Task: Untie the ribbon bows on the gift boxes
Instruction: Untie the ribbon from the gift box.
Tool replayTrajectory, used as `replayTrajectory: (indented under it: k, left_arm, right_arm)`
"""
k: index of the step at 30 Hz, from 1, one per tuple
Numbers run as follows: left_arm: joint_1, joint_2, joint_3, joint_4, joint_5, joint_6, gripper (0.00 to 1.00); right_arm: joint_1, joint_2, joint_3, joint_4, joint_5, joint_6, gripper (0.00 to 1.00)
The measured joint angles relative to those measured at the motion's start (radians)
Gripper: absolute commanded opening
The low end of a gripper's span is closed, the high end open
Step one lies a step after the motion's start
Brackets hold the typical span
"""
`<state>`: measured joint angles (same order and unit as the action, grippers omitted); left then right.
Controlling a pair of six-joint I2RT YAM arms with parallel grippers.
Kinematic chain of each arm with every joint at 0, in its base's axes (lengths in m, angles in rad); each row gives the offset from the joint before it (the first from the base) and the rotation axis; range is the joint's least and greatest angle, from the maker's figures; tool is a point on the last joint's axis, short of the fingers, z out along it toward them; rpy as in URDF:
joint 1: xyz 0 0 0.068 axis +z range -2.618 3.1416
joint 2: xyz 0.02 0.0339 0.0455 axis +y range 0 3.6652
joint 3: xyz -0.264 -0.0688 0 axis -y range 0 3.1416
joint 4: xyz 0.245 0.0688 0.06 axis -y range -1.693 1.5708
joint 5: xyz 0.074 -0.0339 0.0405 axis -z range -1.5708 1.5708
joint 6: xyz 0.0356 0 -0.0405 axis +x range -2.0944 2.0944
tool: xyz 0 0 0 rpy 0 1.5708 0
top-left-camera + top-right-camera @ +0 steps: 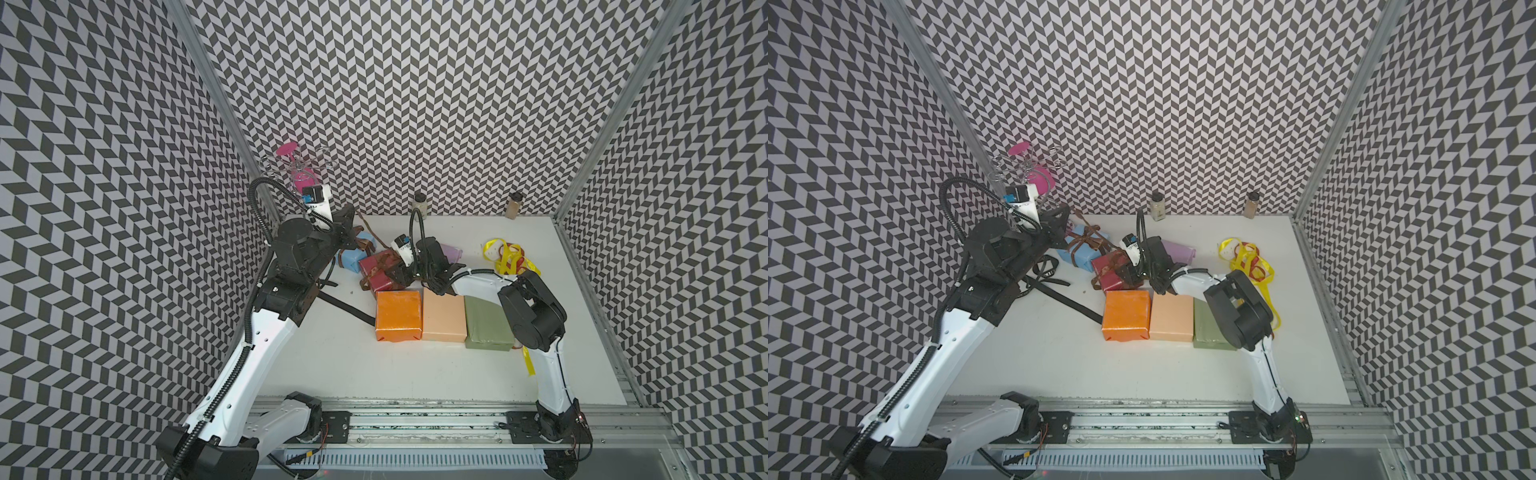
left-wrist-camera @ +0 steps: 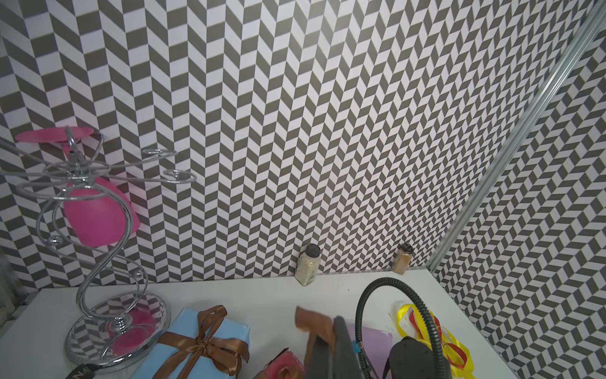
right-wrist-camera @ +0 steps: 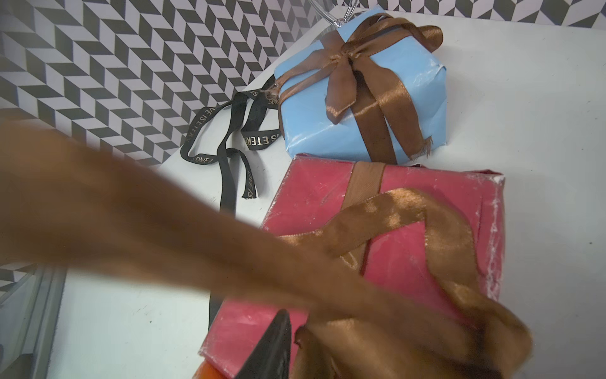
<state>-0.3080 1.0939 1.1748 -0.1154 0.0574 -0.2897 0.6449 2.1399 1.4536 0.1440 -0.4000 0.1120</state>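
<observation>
Brown satin sits between the left fingers, which are pressed together on the end of the brown ribbon. From them the strip stretches across to the dark red box, where it lies in loose loops. The right fingers are low over this box, just beside the crumpled ribbon; whether they grip it I cannot tell. Just beyond is the light blue box, its brown bow tied. Beside both boxes a black ribbon lies free on the surface. Near the right fingers, toward the robot's base, the orange box, peach box and olive green box stand bare in a row. Behind them are the lilac box and, farther, the yellow and red ribbons.
</observation>
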Motion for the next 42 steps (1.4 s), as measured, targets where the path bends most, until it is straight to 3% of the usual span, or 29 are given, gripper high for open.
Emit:
replayTrajectory:
  k: [9, 11, 13, 15, 19, 25, 32, 38, 42]
  left_arm:
    - [0.042, 0.103, -0.135, 0.036, 0.030, -0.038, 0.05]
    - [0.050, 0.138, -0.134, 0.037, 0.058, -0.040, 0.13]
    - [0.056, 0.172, -0.129, 0.037, 0.093, -0.040, 0.30]
    - [0.058, 0.206, -0.118, 0.029, 0.120, -0.029, 0.41]
    - [0.057, 0.274, -0.073, -0.014, 0.156, -0.018, 0.44]
    - [0.058, 0.284, -0.076, -0.049, 0.153, -0.007, 0.63]
    - [0.060, 0.277, -0.156, -0.043, 0.163, 0.011, 0.68]
    - [0.049, 0.314, -0.220, -0.013, 0.239, 0.031, 0.68]
    - [0.020, 0.330, -0.221, -0.008, 0.212, 0.054, 0.68]
  right_arm:
    - [-0.007, -0.090, -0.032, -0.103, 0.017, -0.050, 0.46]
    - [-0.013, -0.120, -0.033, -0.122, 0.019, -0.057, 0.48]
    - [-0.019, -0.158, -0.033, -0.137, 0.019, -0.068, 0.49]
    - [-0.027, -0.195, -0.036, -0.146, 0.022, -0.076, 0.50]
    - [-0.039, -0.269, -0.058, -0.153, 0.048, -0.105, 0.51]
    - [-0.046, -0.294, -0.066, -0.187, 0.115, -0.170, 0.51]
    - [-0.064, -0.294, -0.065, -0.259, 0.224, -0.180, 0.51]
    - [-0.096, -0.340, -0.106, -0.249, 0.161, -0.156, 0.51]
    - [-0.103, -0.382, -0.110, -0.248, 0.142, -0.132, 0.50]
